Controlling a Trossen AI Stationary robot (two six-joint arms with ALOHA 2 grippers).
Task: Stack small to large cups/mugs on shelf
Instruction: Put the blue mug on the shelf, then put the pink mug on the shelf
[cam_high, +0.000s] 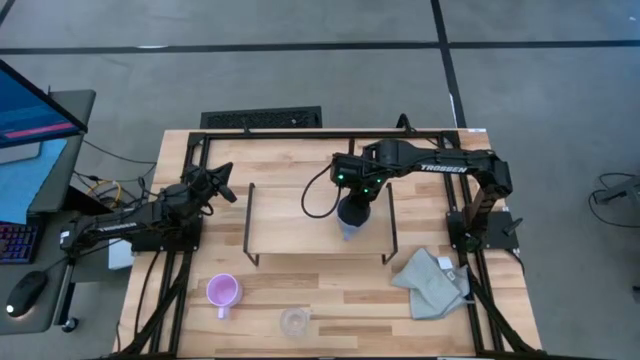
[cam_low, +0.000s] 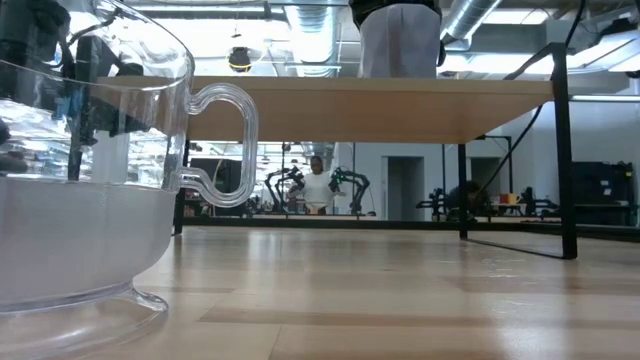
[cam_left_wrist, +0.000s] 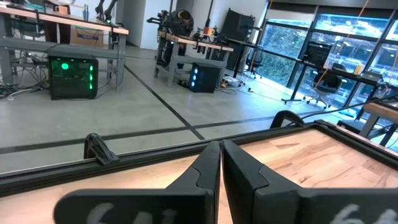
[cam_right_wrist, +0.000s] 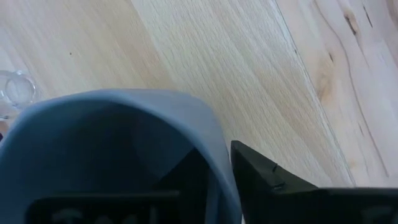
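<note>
Right end effector opening around rim of blue-grey handled mug, mug over light wooden top of low wire-legged shelf.

Risk: mug could tilt or slip on release.

Pink-purple handled mug and clear glass cup wait on wooden bench.

Left end effector closed, empty, at bench's left edge.

Open lab beyond: desks, grey floor.

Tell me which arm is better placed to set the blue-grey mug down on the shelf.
Right. Its pincer is opening around the blue-grey mug's rim directly over the shelf. The left pincer sits shut at the table's left side, off the shelf and holding nothing.
</note>
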